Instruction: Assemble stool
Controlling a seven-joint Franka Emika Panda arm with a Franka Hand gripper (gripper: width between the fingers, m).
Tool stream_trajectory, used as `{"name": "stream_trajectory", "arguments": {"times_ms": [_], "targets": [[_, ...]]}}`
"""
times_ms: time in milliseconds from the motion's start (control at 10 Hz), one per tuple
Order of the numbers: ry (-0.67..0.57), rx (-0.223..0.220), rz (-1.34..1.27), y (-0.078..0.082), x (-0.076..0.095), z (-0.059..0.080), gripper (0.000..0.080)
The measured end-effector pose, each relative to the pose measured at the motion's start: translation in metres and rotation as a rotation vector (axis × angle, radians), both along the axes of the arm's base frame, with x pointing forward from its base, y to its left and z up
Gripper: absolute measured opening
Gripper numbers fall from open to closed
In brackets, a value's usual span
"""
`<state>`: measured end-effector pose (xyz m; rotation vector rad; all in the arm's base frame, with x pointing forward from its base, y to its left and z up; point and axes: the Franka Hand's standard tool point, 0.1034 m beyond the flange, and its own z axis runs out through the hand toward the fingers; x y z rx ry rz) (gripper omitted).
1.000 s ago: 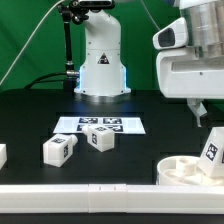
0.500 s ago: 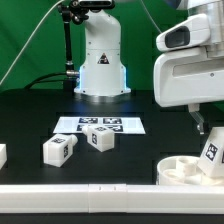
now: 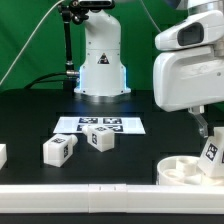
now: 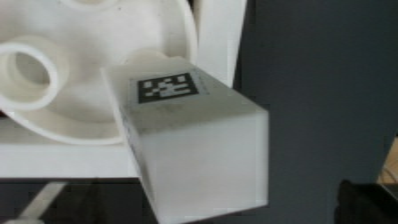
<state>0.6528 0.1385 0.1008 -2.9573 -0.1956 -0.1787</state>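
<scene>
One leg at seat rim

Leg cropped at edge, seat partly hidden

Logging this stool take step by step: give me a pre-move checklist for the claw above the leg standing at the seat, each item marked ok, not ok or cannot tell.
1. The claw is open: ok.
2. The leg stands at the seat: ok.
3. The leg sits mid-frame in the wrist view: ok.
4. The leg is fixed into the seat: cannot tell.
5. The nearest loose leg lies apart from the seat: ok.
</scene>
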Motion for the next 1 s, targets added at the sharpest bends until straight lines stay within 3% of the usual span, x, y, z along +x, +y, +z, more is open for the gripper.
{"name": "stream_trajectory", "arguments": {"times_ms": [100,600,1000], "targets": [[-0.009,-0.006,0.048,-0.0006,0.0001,-0.0001,0.0649],[-0.106,-0.118,0.577,-0.0066,0.0028,-0.0012,0.0649],[-0.134,-0.166,0.8,-0.0097,0.0039,-0.0008,0.0649]]}}
